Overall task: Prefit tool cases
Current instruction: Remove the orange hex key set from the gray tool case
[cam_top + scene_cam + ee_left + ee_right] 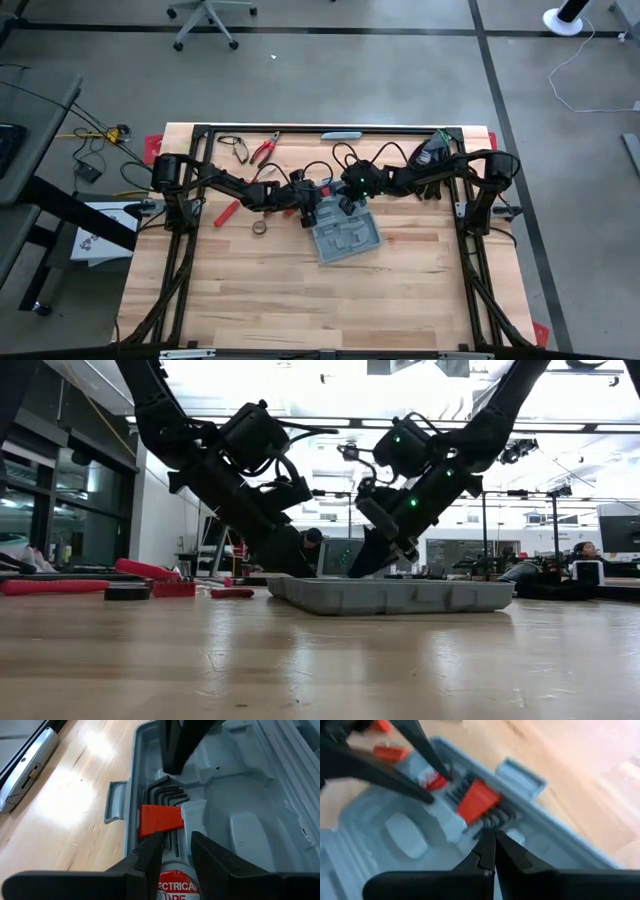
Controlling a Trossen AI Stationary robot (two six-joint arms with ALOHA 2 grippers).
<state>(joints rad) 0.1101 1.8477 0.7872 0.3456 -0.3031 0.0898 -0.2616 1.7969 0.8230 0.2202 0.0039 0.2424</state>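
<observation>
The grey-blue tool case (345, 240) lies open on the table as a shallow tray (400, 596), with a small latch tab (116, 802) on its wall. A hex-key set in a red holder (160, 820) (477, 800) sits in a slot along that wall. A red-and-white electrical tape label (176, 887) shows beside it. My left gripper (308, 212) (177, 842) is open, its fingers standing either side of the keys' long arms above the tape. My right gripper (348, 207) (491, 836) is shut, with its tips at the keys' bent ends (162, 785). My right gripper comes slanting down from the far right into the case, its shut fingertips (172, 770) at the bent ends of the hex keys (487, 822). Whether they press on the keys or stop just short, I cannot tell. The case wall hides the tips in the low view.
Loose red-handled tools lie on the table left of the case: pliers (263, 150), a red handle (226, 213) and a small ring (259, 227). A grey bar (342, 134) lies at the far edge. Bare wood (320, 310) stretches toward the near edge.
</observation>
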